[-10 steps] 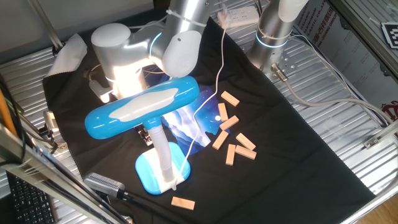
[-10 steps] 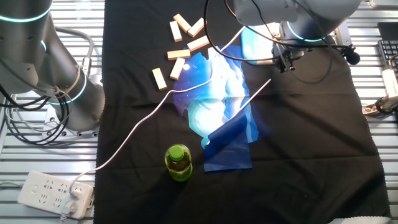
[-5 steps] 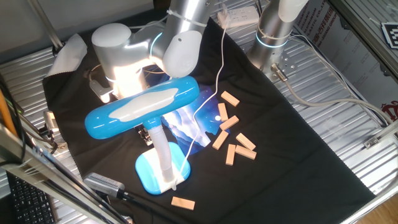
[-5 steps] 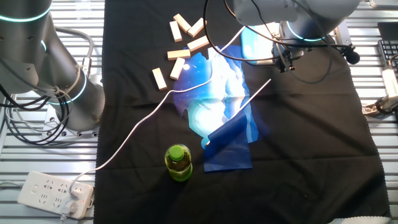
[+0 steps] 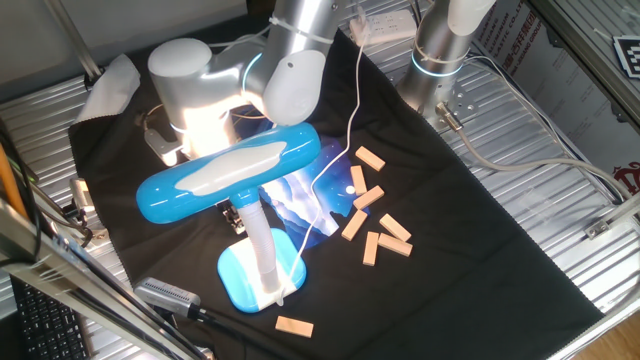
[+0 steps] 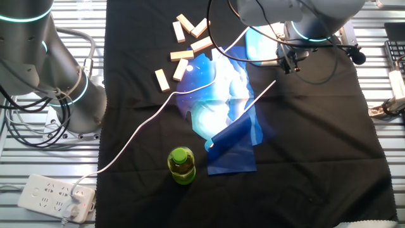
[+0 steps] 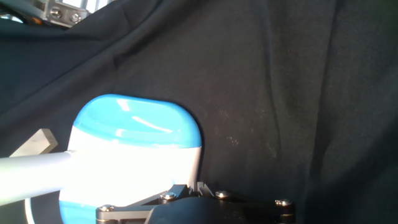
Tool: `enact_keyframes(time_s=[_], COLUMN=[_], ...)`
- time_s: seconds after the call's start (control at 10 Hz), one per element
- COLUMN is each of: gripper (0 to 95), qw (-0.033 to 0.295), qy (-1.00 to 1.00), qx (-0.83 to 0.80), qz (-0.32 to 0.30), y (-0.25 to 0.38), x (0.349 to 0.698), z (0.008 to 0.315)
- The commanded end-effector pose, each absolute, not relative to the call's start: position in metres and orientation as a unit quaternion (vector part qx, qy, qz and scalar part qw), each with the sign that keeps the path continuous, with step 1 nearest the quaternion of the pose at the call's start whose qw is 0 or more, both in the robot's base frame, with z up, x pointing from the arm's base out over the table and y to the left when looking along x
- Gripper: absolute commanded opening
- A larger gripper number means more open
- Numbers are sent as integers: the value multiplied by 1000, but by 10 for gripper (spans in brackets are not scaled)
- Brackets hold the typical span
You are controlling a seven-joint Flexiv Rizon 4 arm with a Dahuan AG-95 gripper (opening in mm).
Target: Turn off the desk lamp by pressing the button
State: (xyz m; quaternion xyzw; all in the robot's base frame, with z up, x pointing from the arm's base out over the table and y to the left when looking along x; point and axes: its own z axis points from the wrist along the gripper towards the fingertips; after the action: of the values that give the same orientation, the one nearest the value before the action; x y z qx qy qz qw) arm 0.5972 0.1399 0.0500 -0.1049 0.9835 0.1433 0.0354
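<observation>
While the desk lamp (image 5: 232, 175) glows on the black cloth (image 5: 480, 250), you can see its sky-blue oval head with white top panel, white neck and rounded blue base. The gripper (image 5: 232, 213) sits behind the head; its fingers are closed.

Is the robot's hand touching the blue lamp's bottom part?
Cannot tell. The hand view shows the desk lamp base right under the gripper's body, and the fingertips by its edge, but both fixed views leave the contact unclear.

Black cloth (image 5: 500, 240) on ribbed table (image 5: 560, 130) w/ lamp base (image 5: 245, 278), wood blocks (image 5: 372, 222), green bottle (image 6: 181, 164).
</observation>
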Motion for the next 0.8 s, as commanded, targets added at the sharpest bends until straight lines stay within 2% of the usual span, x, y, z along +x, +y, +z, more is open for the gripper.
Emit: enact_keyframes(time_s=[0.1, 0.3, 0.4, 0.8], gripper=[190, 190, 380, 380], qw=[39, 42, 45, 53], qy=[983, 983, 983, 982], qx=[-107, -111, -111, -120], qz=[143, 142, 142, 138], y=[140, 140, 140, 140], x=[597, 597, 597, 597], z=[50, 50, 50, 48])
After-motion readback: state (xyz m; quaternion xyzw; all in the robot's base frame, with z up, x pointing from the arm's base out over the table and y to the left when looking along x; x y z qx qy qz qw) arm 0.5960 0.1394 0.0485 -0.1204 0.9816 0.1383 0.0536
